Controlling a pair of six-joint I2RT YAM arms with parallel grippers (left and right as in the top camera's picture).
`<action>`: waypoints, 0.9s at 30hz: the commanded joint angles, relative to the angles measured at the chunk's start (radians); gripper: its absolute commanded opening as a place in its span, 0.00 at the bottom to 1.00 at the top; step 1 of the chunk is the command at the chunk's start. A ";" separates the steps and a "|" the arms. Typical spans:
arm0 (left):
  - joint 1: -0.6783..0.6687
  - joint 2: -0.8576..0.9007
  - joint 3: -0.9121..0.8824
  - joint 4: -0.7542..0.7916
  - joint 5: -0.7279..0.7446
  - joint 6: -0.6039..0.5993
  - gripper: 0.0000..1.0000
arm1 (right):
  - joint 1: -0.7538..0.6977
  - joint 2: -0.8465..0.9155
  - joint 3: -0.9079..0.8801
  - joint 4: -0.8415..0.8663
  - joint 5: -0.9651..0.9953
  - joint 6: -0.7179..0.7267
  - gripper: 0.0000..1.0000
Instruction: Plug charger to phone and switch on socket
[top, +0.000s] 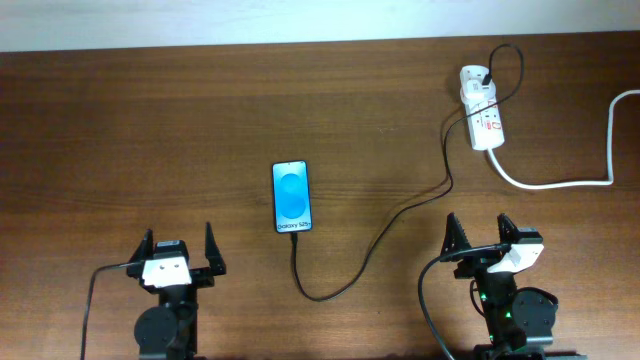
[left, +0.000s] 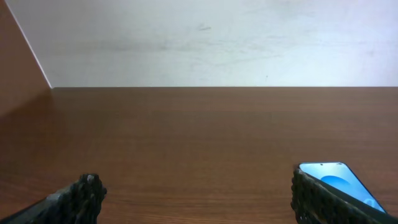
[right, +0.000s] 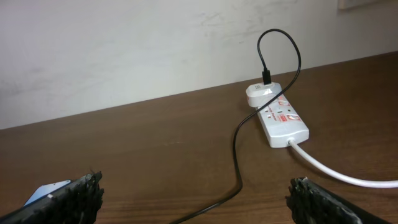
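The phone (top: 291, 196) lies flat at the table's middle, its blue screen lit with "Galaxy S25". It also shows in the left wrist view (left: 339, 180) and as a corner in the right wrist view (right: 46, 192). The thin black charger cable (top: 395, 217) runs from the phone's near end in a loop to the white adapter on the socket (top: 482, 110) at the back right; the cable's tip meets the phone's bottom edge. In the right wrist view I see the socket (right: 283, 120) and cable (right: 236, 155). My left gripper (top: 180, 253) and right gripper (top: 480, 235) are open and empty near the front.
A thick white cord (top: 560, 182) leaves the socket and curves off the right edge. A white wall (left: 205, 37) runs along the far table edge.
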 joint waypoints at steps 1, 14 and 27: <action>0.020 -0.010 -0.008 0.000 0.019 0.019 0.99 | 0.006 -0.010 -0.005 -0.005 0.008 0.001 0.98; 0.029 -0.010 -0.008 0.000 0.019 0.019 0.99 | 0.006 -0.010 -0.005 -0.005 0.008 0.001 0.98; 0.029 -0.010 -0.008 0.000 0.018 0.019 0.99 | 0.006 -0.010 -0.005 -0.005 0.008 0.001 0.98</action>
